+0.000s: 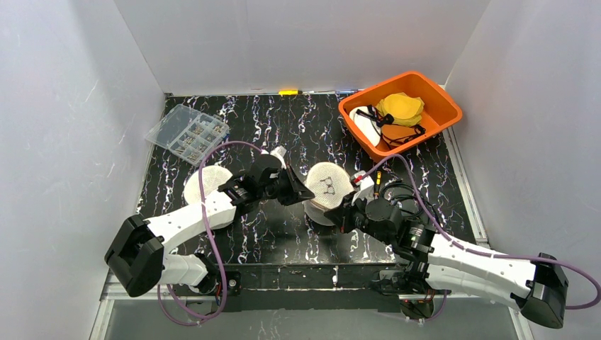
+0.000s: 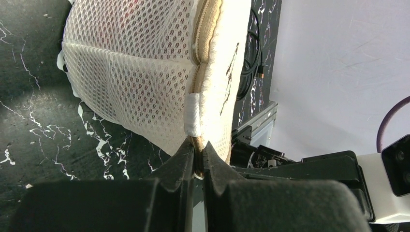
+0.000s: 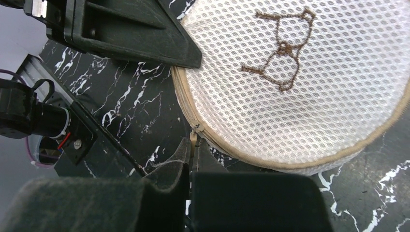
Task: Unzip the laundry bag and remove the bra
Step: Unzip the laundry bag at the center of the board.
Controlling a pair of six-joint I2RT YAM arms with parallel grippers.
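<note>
I have two grippers on one laundry bag [image 1: 327, 185], a round white mesh pouch with a brown bra outline stitched on its face. It sits near the middle of the black marbled table [image 1: 283, 127], between my two wrists. My left gripper [image 2: 196, 158] is pinched tight on the bag's rim, its fingertips meeting on the tan zipper band [image 3: 184, 101] just below a white fabric tab [image 2: 193, 115]. My right gripper [image 3: 191, 153] is closed as well, nipping the small zipper pull [image 3: 193, 137] where the band curves round the bag's near edge. The zipper looks shut along the whole stretch I can see, and I cannot make out the bra through the mesh.

Beside my left arm lies a second round mesh bag [image 1: 200, 185], partly covered by that arm. At the far right stands one orange bin [image 1: 439, 117] holding three padded pieces: one white, one yellow, one orange. One clear compartment box [image 1: 188, 132] rests at the far left.
</note>
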